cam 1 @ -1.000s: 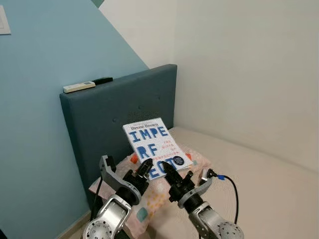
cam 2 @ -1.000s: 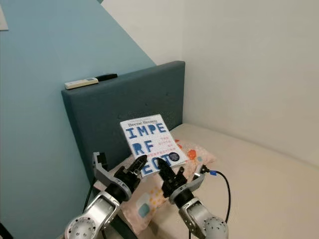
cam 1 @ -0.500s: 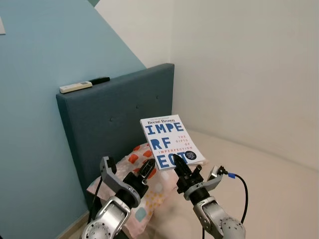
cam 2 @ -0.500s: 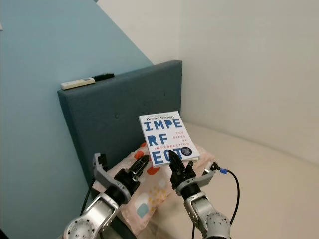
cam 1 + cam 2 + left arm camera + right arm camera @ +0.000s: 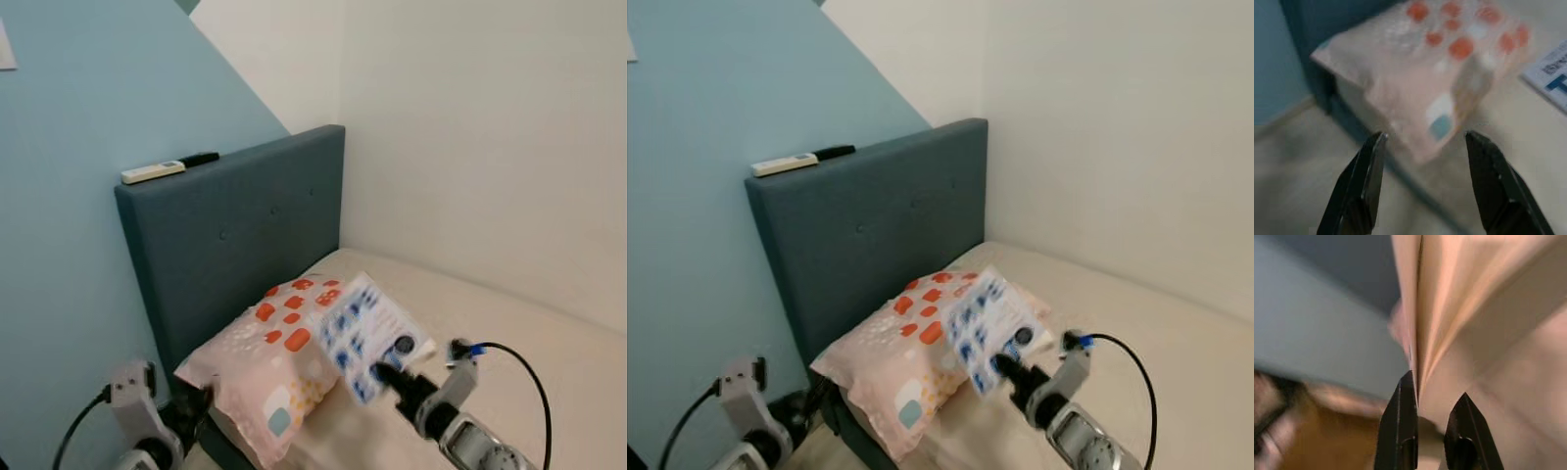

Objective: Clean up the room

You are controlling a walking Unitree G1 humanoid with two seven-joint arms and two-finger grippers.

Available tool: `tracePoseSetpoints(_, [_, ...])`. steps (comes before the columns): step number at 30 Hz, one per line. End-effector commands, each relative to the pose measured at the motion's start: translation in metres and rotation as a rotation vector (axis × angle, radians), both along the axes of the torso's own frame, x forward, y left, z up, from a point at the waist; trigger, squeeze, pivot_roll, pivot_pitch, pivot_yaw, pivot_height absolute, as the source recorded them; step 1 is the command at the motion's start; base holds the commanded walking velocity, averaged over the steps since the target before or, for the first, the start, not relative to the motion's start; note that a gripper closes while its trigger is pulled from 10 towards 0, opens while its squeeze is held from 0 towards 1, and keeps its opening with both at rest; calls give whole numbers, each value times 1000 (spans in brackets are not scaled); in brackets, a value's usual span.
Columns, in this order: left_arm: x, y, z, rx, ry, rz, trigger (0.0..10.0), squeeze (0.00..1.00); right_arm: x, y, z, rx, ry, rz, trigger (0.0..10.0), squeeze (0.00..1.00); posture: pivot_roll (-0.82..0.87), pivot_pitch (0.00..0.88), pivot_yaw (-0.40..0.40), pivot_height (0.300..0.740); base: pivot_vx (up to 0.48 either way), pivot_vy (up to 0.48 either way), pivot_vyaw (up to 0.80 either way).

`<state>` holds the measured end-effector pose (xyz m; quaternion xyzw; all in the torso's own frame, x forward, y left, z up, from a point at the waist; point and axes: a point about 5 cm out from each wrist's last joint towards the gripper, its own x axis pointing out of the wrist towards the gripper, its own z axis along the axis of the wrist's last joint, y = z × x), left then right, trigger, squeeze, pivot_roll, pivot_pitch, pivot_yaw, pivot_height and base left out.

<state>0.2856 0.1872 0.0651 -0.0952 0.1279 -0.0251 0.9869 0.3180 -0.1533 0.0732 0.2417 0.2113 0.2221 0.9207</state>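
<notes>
- Cream bed point(image 5: 509, 323) running beyond and beneath the right fingers, filling the corner by the white wall.
- Blue-grey headboard point(image 5: 235, 235) upright well beyond both sets of fingers, against the light blue wall.
- Pink pillow point(image 5: 269, 367) with red-orange patches and one teal patch, lying at the head of the bed just ahead of the left fingers and clear of the book.
- White-covered book point(image 5: 370, 333) with blue lettering, blurred, tilted above the bed just beyond the right fingers, one edge over the pillow's side.
- Right gripper point(image 5: 1422, 406) low over the bed, fingers point(image 5: 1399, 428) near together and clamped on the fanned pages of the book; from the head views, black fingertips at the book's lower edge.
- Left gripper point(image 5: 1425, 142) low beside the bed's edge, short of the pillow's corner, fingers point(image 5: 1359, 186) spread wide apart with nothing between them.
- White remote point(image 5: 154, 171) and a black pen-like object point(image 5: 200, 158) lying end to end on top of the headboard, far beyond both sets of fingers.
</notes>
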Motion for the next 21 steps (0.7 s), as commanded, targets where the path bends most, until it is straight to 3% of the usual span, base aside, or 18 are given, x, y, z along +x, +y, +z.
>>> tracePoseSetpoints(1, [-5, 1, -11, 160, 38, 11, 10000, 0, -3, 20, 1, -135, -85, 118, 3882, 0, 23, 80, 3, 740, 0, 0, 0])
tracePoseSetpoints(3, [-5, 1, -11, 160, 38, 11, 10000, 0, -3, 20, 1, -135, -85, 118, 3882, 0, 23, 80, 3, 740, 0, 0, 0])
tracePoseSetpoints(4, [-7, -3, -14, 183, 51, 8, 10000, 0, -6, 28, -3, -195, -104, 157, 4314, 0, 23, 80, 3, 740, 0, 0, 0])
tracePoseSetpoints(7, [-8, -8, -16, 205, 47, -1, 10000, 0, -10, 37, -6, -227, -133, 190, 4980, 0, 19, 86, -4, 740, 0, 0, 0])
tracePoseSetpoints(8, [-8, -13, -16, 206, 43, -9, 10000, 0, -13, 44, -6, -227, -158, 207, 7804, 0, 19, 90, -8, 740, 0, 0, 0])
tracePoseSetpoints(9, [-8, -13, -16, 206, 43, -9, 10000, 0, -13, 44, -6, -227, -158, 207, 7804, 0, 19, 90, -8, 740, 0, 0, 0])
tracePoseSetpoints(10, [-9, -17, -16, 196, 30, -14, 10000, 0, -16, 51, -4, -207, -184, 214, 10000, 0, 20, 91, -10, 740, 0, 0, 0])
tracePoseSetpoints(15, [-11, -16, -18, 208, 25, 8, 10000, 0, -20, 54, 0, -183, -226, 192, 10000, 0, 16, 94, -15, 740, 0, 0, 0])
tracePoseSetpoints(21, [-18, -8, -26, 268, 36, 68, 10000, 0, -31, 43, -11, -288, -297, 153, 10000, 0, 16, 99, -14, 740, 0, 0, 0])
